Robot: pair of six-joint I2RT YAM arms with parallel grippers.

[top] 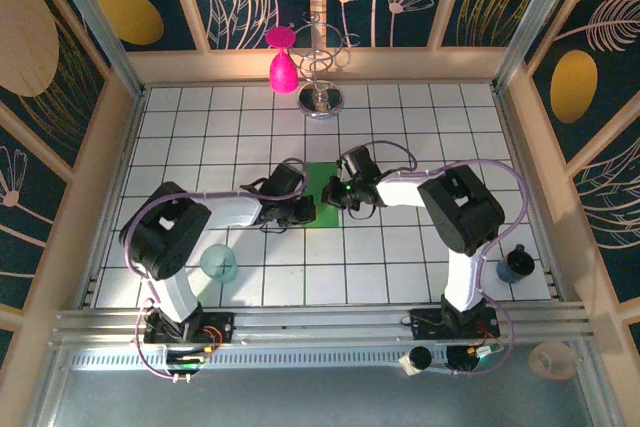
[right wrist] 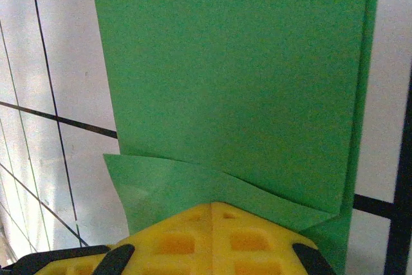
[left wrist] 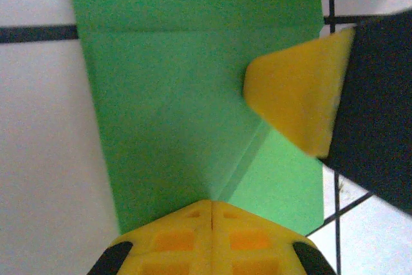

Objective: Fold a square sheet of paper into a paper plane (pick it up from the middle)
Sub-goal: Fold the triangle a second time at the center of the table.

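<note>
No legible txt, labels or nos. anywhere.

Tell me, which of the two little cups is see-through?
The translucent teal round cup beside the left arm; the small dark blue cup by the right arm looks solid.

Robot lab cell: gridded table (top: 400,267), patterned walls (top: 60,67).

White tiled table (top: 420,277), sparse load.
Green paper (top: 322,187) centre, teal cup (top: 219,263) near-left, dark cup (top: 516,267) near-right, wire stand (top: 322,102) far centre.
</note>
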